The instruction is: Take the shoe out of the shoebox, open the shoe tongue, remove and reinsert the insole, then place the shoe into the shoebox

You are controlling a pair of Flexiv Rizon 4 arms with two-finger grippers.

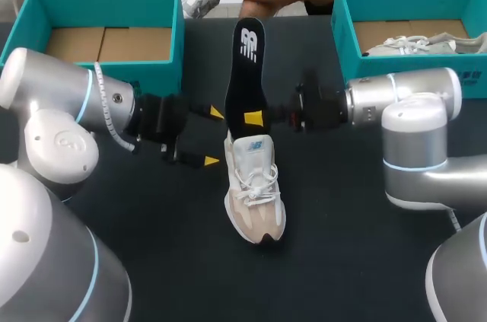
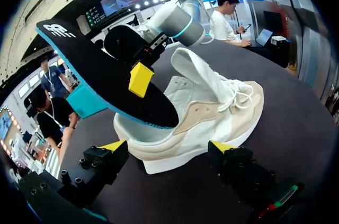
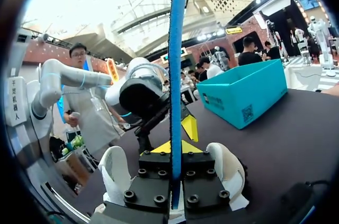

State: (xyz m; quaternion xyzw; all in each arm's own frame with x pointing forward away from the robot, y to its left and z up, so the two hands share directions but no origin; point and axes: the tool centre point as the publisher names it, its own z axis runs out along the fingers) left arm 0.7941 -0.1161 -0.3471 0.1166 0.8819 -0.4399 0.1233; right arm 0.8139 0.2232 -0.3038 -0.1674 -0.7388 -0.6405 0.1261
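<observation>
I'm pinching the black insole (image 1: pixel 245 63) in my right pincer (image 1: pixel 256 118); my left pincer (image 1: pixel 214 137) is gaping beside the sneaker (image 1: pixel 255 192), which risks skidding unbraced

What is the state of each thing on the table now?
White and beige sneaker, standing on the table, tongue lifted.
Black foam insole with blue underside, gripped, one end at the sneaker's opening.
Left teal cardboard shoebox, open, empty.
Right teal cardboard shoebox, open, holding another shoe.
Left gripper, jaws open.
Right gripper, jaws shut on insole.
</observation>
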